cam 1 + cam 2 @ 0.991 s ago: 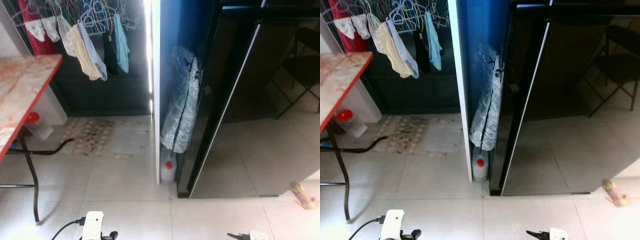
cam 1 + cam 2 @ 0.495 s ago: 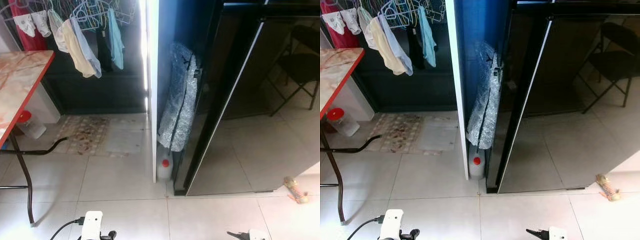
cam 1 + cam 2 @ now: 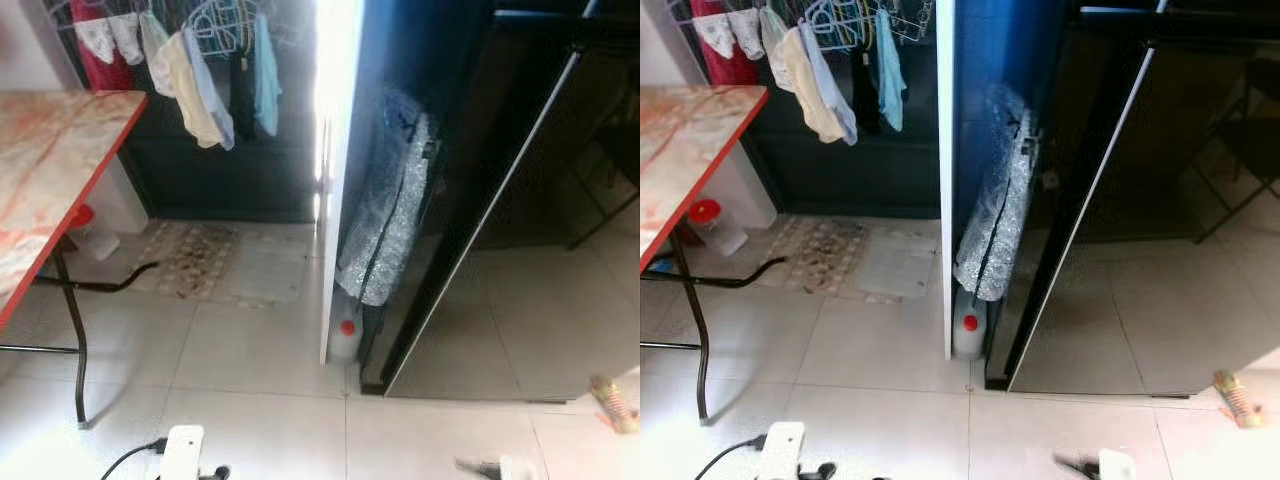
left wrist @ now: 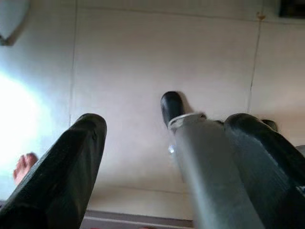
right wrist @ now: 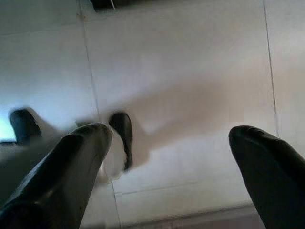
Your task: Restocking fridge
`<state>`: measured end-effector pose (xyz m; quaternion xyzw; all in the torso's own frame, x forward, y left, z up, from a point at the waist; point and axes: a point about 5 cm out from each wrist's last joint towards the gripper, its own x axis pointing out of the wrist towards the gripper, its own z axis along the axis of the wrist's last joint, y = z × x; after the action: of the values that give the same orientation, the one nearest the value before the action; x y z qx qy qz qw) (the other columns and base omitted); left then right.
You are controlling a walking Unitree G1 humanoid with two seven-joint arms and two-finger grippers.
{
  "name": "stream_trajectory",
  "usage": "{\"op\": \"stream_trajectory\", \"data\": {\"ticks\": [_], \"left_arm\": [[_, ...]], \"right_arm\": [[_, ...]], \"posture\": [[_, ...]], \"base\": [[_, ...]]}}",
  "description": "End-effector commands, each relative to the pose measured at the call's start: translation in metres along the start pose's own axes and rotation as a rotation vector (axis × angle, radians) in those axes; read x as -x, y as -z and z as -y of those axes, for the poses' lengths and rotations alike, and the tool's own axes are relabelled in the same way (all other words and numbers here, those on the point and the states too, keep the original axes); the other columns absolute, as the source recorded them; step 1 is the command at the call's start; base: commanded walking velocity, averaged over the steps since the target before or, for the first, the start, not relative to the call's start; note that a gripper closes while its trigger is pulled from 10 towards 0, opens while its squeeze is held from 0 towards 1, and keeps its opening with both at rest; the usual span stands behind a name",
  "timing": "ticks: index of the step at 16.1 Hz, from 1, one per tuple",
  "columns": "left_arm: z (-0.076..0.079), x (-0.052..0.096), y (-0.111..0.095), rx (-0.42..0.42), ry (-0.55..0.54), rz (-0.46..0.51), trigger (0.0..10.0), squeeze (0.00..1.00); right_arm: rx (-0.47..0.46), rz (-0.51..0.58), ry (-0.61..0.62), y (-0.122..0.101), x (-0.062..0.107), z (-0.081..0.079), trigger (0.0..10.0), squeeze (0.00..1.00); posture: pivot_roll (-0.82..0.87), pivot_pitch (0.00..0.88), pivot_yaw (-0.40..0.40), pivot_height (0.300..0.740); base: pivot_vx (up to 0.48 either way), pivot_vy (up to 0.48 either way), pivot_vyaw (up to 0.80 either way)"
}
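Observation:
A tall black glossy fridge stands ahead on the right, its front reflecting the tiled floor and a folding chair. Both arms hang low at the bottom edge of the eye views, the left wrist and the right wrist. My left gripper is open over bare floor tiles, with my silver leg and black foot between its fingers in that view. My right gripper is also open above the tiles, holding nothing.
A white wall edge stands left of the fridge; a bubble-wrapped bundle and a red-capped jug fill the gap. A red-edged folding table is at left, hanging laundry and a mat behind. A small toy lies at right.
The whole picture has shifted and blurred, so the camera has moved a little. The fridge, table and both hanging arms stand as before.

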<state>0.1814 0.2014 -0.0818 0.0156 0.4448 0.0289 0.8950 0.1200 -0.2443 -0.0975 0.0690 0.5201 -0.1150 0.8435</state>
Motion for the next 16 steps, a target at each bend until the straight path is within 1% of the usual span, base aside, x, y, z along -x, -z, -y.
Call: {"op": "stream_trajectory", "data": {"ticks": [1, 3, 5, 6, 7, 9, 10, 11, 13, 16], "left_arm": [[-0.001, 0.002, 0.009, -0.006, -0.014, -0.028, 10.0, 0.0], [0.001, 0.002, 0.01, 0.0, -0.014, -0.033, 10.0, 0.0], [0.002, 0.002, 0.012, -0.001, -0.017, -0.037, 10.0, 0.0], [0.002, 0.002, 0.012, -0.007, -0.019, -0.039, 10.0, 0.0], [0.001, 0.002, 0.013, -0.01, -0.024, -0.04, 10.0, 0.0], [-0.003, 0.003, 0.013, -0.004, -0.04, -0.035, 10.0, 0.0], [-0.004, 0.003, 0.013, -0.003, -0.044, -0.034, 10.0, 0.0], [-0.007, 0.003, 0.012, -0.001, -0.05, -0.033, 10.0, 0.0], [-0.011, 0.003, 0.011, 0.007, -0.064, -0.03, 10.0, 0.0], [-0.013, 0.003, 0.008, 0.024, -0.083, -0.025, 10.0, 0.0]], "right_arm": [[-0.01, -0.016, 0.013, 0.004, 0.001, 0.004, 10.0, 0.0], [-0.012, -0.019, 0.021, 0.004, 0.001, 0.006, 10.0, 0.0], [-0.018, -0.016, 0.039, 0.005, 0.002, 0.008, 10.0, 0.0], [0.004, -0.017, 0.043, 0.005, 0.002, 0.009, 10.0, 0.0], [0.001, -0.013, 0.038, 0.005, 0.002, 0.008, 10.0, 0.0], [0.027, -0.024, 0.04, 0.006, 0.002, 0.006, 10.0, 0.0], [0.023, -0.027, 0.041, 0.007, 0.001, 0.005, 10.0, 0.0], [-0.029, -0.026, 0.045, 0.009, 0.001, 0.003, 10.0, 0.0], [0.002, -0.038, 0.029, 0.009, 0.0, -0.001, 10.0, 0.0], [0.001, -0.037, 0.028, 0.006, -0.001, -0.004, 10.0, 0.0]], "posture": [[-0.18, 0.074, -0.024, 0.74], [-0.17, 0.063, -0.022, 0.74], [-0.16, 0.05, -0.013, 0.74], [-0.16, 0.045, -0.012, 0.74], [-0.15, 0.044, -0.01, 0.74], [-0.14, 0.053, -0.01, 0.74], [-0.14, 0.055, -0.012, 0.74], [-0.14, 0.065, -0.014, 0.74], [-0.13, 0.073, -0.016, 0.74], [-0.1, 0.073, -0.018, 0.74]], "base": [[0.0, 0.0, 0.0], [0.0, 0.0, 0.0], [0.0, 0.352, 0.0], [0.0, 0.345, 0.0], [0.0, 0.337, 0.0], [0.0, 0.324, 0.8], [0.0, 0.322, 0.8], [0.0, 0.319, 0.0], [0.0, 0.322, 0.0], [0.0, 0.315, 0.0]]}}
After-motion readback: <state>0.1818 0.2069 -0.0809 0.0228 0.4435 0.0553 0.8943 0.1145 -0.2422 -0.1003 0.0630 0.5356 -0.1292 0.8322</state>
